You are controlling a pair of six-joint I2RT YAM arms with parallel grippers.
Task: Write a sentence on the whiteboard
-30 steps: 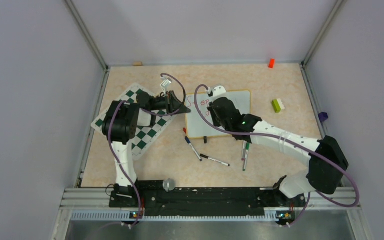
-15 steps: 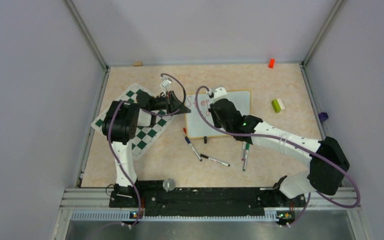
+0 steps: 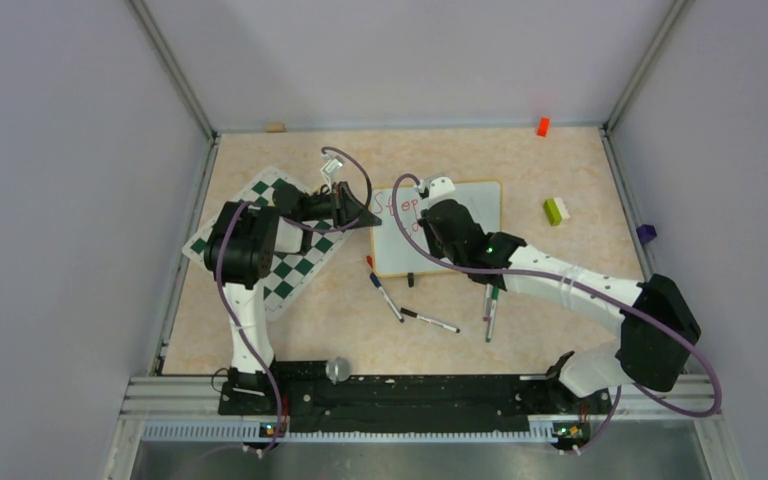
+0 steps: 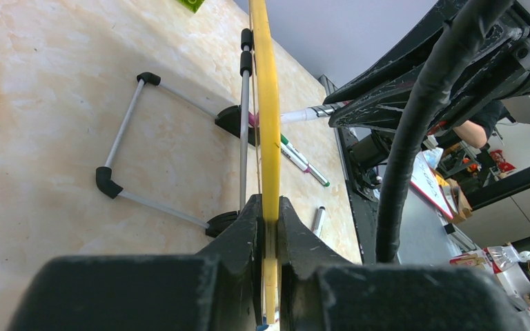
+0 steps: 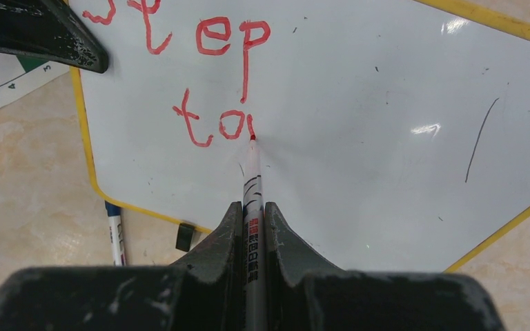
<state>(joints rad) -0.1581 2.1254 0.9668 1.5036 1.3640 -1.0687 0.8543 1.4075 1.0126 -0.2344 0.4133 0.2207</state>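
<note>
left gripper (image 4: 268, 204) – I'm pinching the whiteboard (image 5: 386, 103) by its frame, guessing light and skiddy | right gripper (image 5: 252, 208) – squeezing the marker (image 5: 252, 172), pressing softly

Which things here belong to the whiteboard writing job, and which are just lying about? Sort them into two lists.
In use:
whiteboard
red sentence, reading "Step to"
red marker in the right gripper
left gripper, clamped on the board's edge

Lying about:
chessboard mat
spare markers
green-and-white block
orange block
</note>
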